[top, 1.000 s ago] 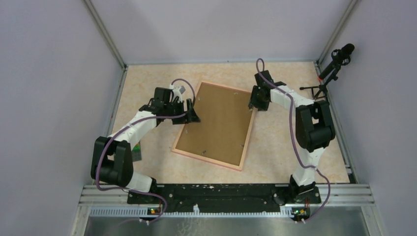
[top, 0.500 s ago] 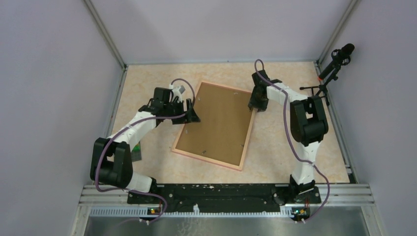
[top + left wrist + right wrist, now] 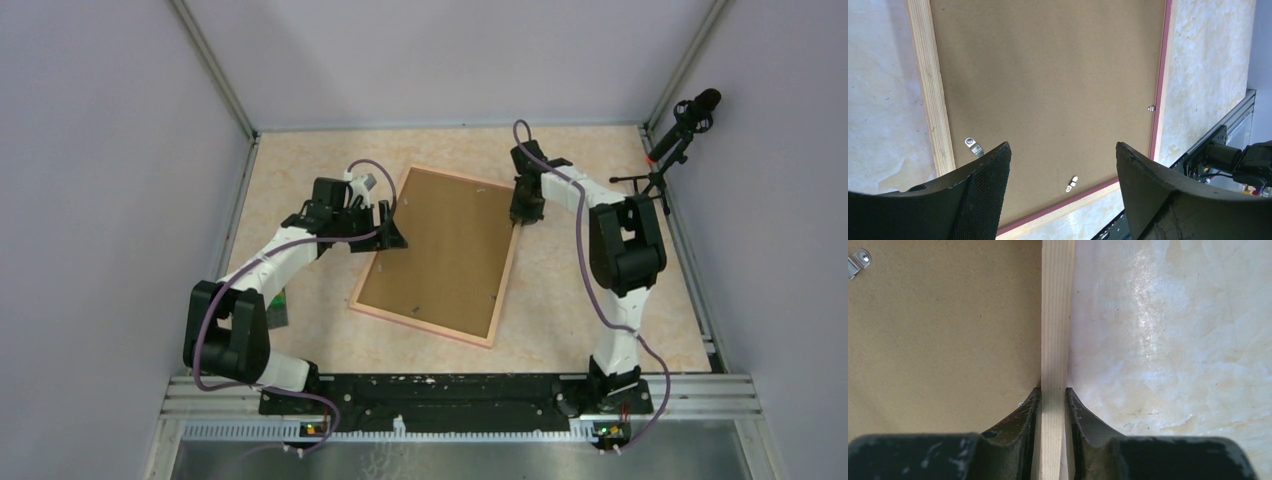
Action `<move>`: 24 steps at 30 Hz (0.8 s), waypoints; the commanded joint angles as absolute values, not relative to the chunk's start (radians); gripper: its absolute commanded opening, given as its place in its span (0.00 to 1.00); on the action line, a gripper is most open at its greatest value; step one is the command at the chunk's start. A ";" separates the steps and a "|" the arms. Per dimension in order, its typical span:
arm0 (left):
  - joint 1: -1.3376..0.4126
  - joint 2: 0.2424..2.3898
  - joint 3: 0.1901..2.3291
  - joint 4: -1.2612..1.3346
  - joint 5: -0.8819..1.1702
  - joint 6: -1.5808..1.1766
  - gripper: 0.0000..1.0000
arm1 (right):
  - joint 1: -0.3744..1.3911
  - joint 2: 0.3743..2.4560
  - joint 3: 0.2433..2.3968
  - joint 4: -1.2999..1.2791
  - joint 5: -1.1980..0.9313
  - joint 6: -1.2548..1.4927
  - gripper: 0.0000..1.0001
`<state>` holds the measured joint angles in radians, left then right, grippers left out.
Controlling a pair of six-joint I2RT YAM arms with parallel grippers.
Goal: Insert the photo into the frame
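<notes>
Black-fingered left gripper point(image 3: 392, 235) is hovering spread wide over the left rail of the frame point(image 3: 420, 324) — lying mid-picture, long axis running top to bottom, backing board point(image 3: 445, 250) filling it — while the right gripper point(image 3: 1053, 390) is clenching its upper-right rail. The photo is showing nowhere.

Soft overhead light is falling evenly; glare is whitening the table point(image 3: 1153, 320); the frame point(image 3: 1055, 315) is casting a faint shadow.
</notes>
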<state>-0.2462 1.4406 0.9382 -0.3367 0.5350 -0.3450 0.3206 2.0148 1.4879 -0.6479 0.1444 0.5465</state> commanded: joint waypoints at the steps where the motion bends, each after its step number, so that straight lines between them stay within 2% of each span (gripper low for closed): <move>1: -0.250 1.407 0.932 -0.298 0.547 -0.337 0.81 | 0.324 2.001 1.579 -0.705 0.149 0.455 0.28; 3: -0.251 1.406 0.931 -0.299 0.543 -0.336 0.81 | 0.318 1.987 1.579 -0.691 0.143 0.442 0.42; 5: -0.250 1.405 0.932 -0.299 0.540 -0.334 0.81 | 0.310 1.981 1.553 -0.663 0.107 0.464 0.50; 10: -0.250 1.402 0.928 -0.298 0.539 -0.335 0.81 | 0.307 1.992 1.459 -0.587 0.153 0.548 0.50; 12: -0.250 1.398 0.927 -0.300 0.533 -0.333 0.81 | 0.308 1.989 1.432 -0.569 0.185 0.582 0.42; 15: -0.251 1.397 0.927 -0.300 0.529 -0.334 0.81 | 0.306 1.976 1.391 -0.561 0.215 0.671 0.16; 16: -0.250 1.398 0.927 -0.299 0.528 -0.334 0.81 | 0.307 1.971 1.388 -0.579 0.226 0.706 0.05; 17: -0.251 1.399 0.928 -0.300 0.526 -0.334 0.81 | 0.308 1.964 1.381 -0.605 0.240 0.759 0.00; 21: -0.250 1.397 0.932 -0.303 0.512 -0.336 0.81 | 0.305 1.863 1.182 -0.604 0.214 1.117 0.00; 23: -0.250 1.396 0.933 -0.304 0.511 -0.336 0.81 | 0.314 1.758 0.982 -0.427 0.146 1.273 0.00; 24: -0.250 1.396 0.933 -0.303 0.509 -0.336 0.81 | 0.322 1.676 0.878 -0.258 0.109 1.366 0.00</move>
